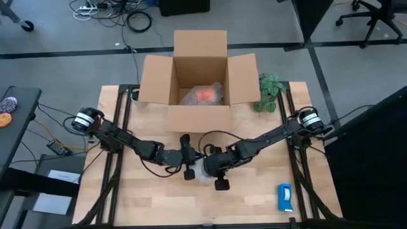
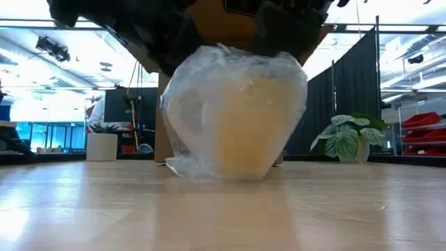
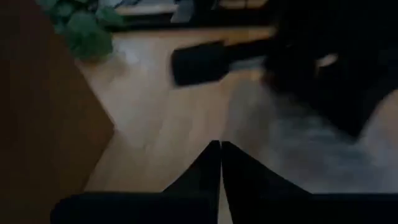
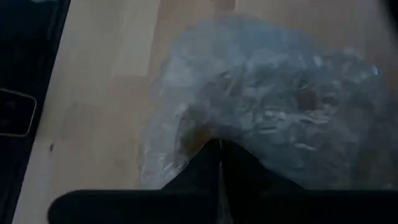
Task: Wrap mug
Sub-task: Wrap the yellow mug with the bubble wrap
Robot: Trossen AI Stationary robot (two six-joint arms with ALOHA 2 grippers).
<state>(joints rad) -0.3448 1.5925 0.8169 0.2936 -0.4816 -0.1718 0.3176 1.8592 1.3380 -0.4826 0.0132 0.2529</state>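
Item: wrapped bundle, sitting on the table just in front of the open cardboard box. It looks pale yellowish through the bubble wrap, so I am only guessing it is a mug; an orange mug is lying wrapped inside the box.

Left gripper: fingers pressed together, holding nothing.

Right gripper: fingers likewise together, tips touching the wrap.

Risk: I am watching for loose wrap springing open, or a nudge tipping the bundle.

Both arms reach inward to mid-table — left gripper fingers closed; right gripper likewise.
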